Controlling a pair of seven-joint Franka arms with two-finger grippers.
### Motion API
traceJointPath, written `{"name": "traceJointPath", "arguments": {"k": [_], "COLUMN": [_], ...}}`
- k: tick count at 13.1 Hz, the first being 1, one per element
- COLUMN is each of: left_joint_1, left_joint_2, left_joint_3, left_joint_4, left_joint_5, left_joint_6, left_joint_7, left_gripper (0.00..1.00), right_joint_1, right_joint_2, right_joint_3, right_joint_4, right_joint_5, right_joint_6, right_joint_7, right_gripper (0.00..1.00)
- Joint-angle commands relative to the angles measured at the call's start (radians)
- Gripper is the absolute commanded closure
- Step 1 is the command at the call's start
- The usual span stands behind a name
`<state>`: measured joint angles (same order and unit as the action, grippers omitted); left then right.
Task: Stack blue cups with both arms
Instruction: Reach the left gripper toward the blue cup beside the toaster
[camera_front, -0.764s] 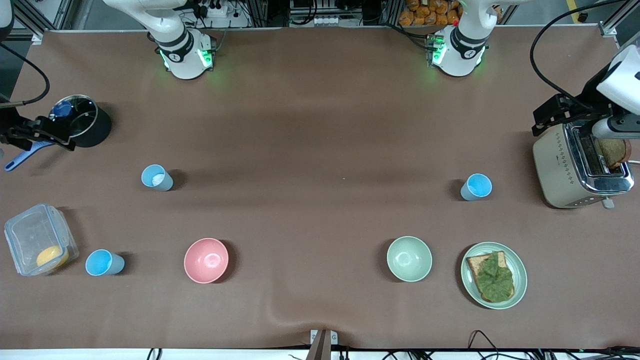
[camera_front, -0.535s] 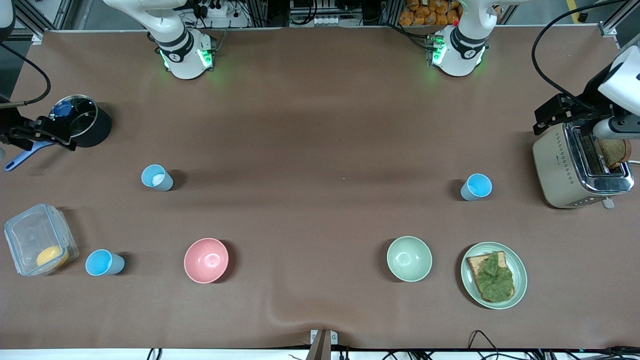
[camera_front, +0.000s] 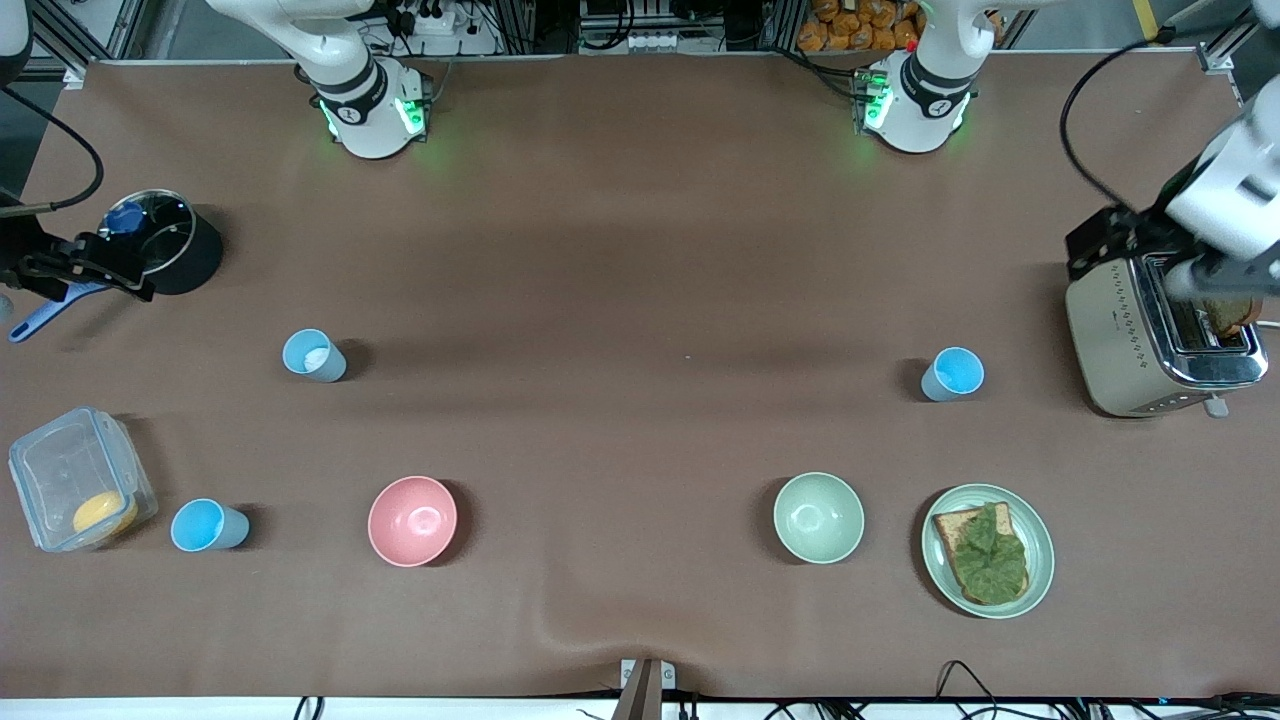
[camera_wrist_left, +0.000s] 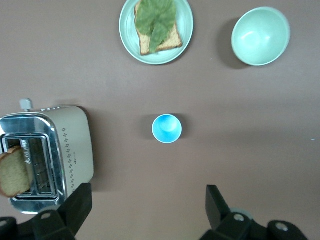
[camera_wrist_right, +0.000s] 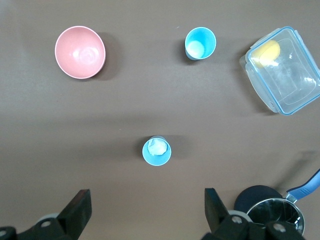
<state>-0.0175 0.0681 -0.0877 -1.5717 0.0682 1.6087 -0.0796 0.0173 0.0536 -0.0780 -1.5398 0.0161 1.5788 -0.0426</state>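
Three light-blue cups stand upright and apart on the brown table. One cup (camera_front: 953, 374) is near the toaster and shows in the left wrist view (camera_wrist_left: 167, 128). A second cup (camera_front: 314, 356) holds something white and shows in the right wrist view (camera_wrist_right: 157, 150). A third cup (camera_front: 209, 526) stands beside the clear container and also shows there (camera_wrist_right: 200, 43). My left gripper (camera_front: 1108, 240) hangs open and empty high beside the toaster (camera_wrist_left: 146, 209). My right gripper (camera_front: 95, 270) hangs open and empty high beside the pot (camera_wrist_right: 147, 210).
A toaster (camera_front: 1150, 340) with a bread slice (camera_front: 1228, 312) stands at the left arm's end. A plate (camera_front: 1040, 560) with toast and lettuce, a green bowl (camera_front: 818, 517) and a pink bowl (camera_front: 412, 520) lie nearer the front camera. A black pot (camera_front: 175, 250) and a clear container (camera_front: 70, 480) are at the right arm's end.
The left arm's wrist has sunk a little, above the toaster. The right arm and all cups have stayed put.
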Motion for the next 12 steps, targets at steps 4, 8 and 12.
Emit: {"name": "traceJointPath", "arguments": {"k": [4, 8, 12], "left_joint_1": [0.054, 0.05, 0.056], "left_joint_2": [0.009, 0.051, 0.131], "left_joint_3": [-0.012, -0.012, -0.012], "left_joint_4": [-0.327, -0.481, -0.548], "left_joint_5": [0.013, 0.018, 0.018], "left_joint_6": [0.396, 0.624, 0.74], "left_joint_7": [0.021, 0.021, 0.021], "left_gripper": [0.0, 0.0, 0.0], "right_joint_1": [-0.02, 0.004, 0.021], "right_joint_2": [-0.018, 0.046, 0.194], "right_joint_3": [0.017, 0.018, 0.018], "right_joint_4": [-0.023, -0.02, -0.029], "right_joint_5": [-0.002, -0.004, -0.004], "right_joint_6": [-0.002, -0.002, -0.02], "right_joint_7": [0.015, 0.001, 0.012], "right_gripper": [0.0, 0.0, 0.0]}}
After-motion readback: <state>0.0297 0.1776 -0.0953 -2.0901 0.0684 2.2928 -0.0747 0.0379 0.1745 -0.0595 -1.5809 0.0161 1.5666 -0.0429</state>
